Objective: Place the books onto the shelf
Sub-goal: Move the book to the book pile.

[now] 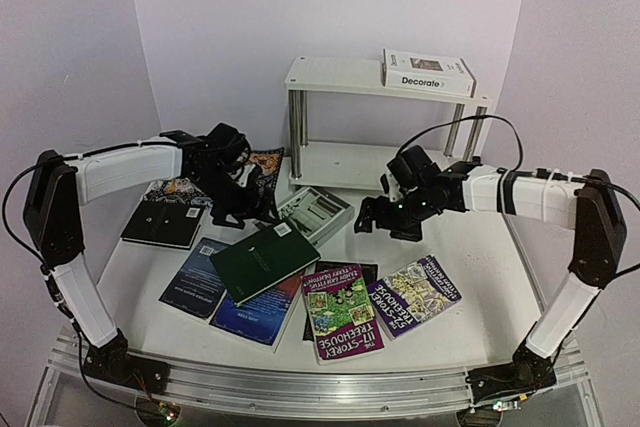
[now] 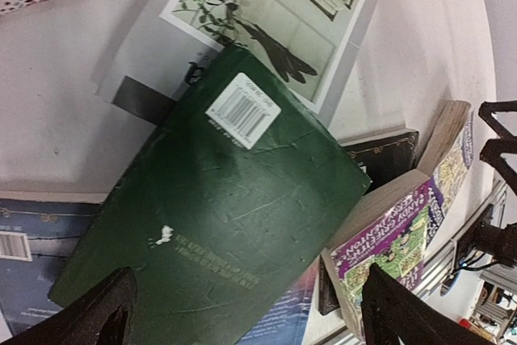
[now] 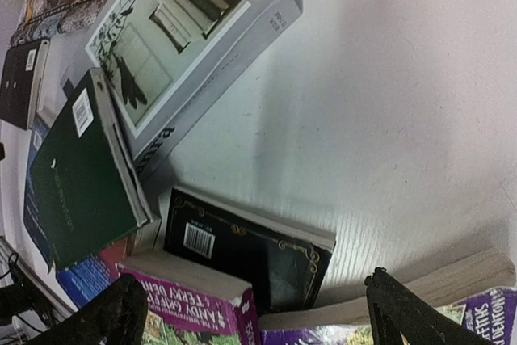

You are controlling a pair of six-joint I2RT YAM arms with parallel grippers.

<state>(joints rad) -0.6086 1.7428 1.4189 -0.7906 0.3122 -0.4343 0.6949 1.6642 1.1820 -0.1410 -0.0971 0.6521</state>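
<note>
**A:** What is the overhead camera showing?

**B:** Nine books and one shelf [image 1: 330,77]. The white "Decorate" book [image 1: 428,74] is lying flat at the right end of the shelf's top board. Eight more are lying on the table [image 1: 470,277]: a grey-white book [image 1: 315,212], a dark green book [image 1: 265,262], a dark blue book [image 1: 195,282], a brighter blue book [image 1: 258,315], a black book at the left [image 1: 163,224], a second black book [image 1: 340,269], and two purple Treehouse paperbacks [image 1: 342,309].

**A:** And the arms?

**B:** Both are reaching inward with their elbows out. The left gripper [image 1: 248,209] is hovering at the far end of the green book. The right gripper [image 1: 385,225] is hanging between the shelf and the paperbacks.

**A:** The left wrist view?

**B:** Its fingers [image 2: 97,313] are standing wide apart and holding nothing. They are above the dark green book [image 2: 218,224], whose far corner is resting on the grey-white book [image 2: 275,22].

**A:** The right wrist?

**B:** Its fingers [image 3: 121,313] are spread wide too and gripping nothing. They are over the second black book [image 3: 250,252], near the purple paperbacks [image 3: 202,305].
</note>
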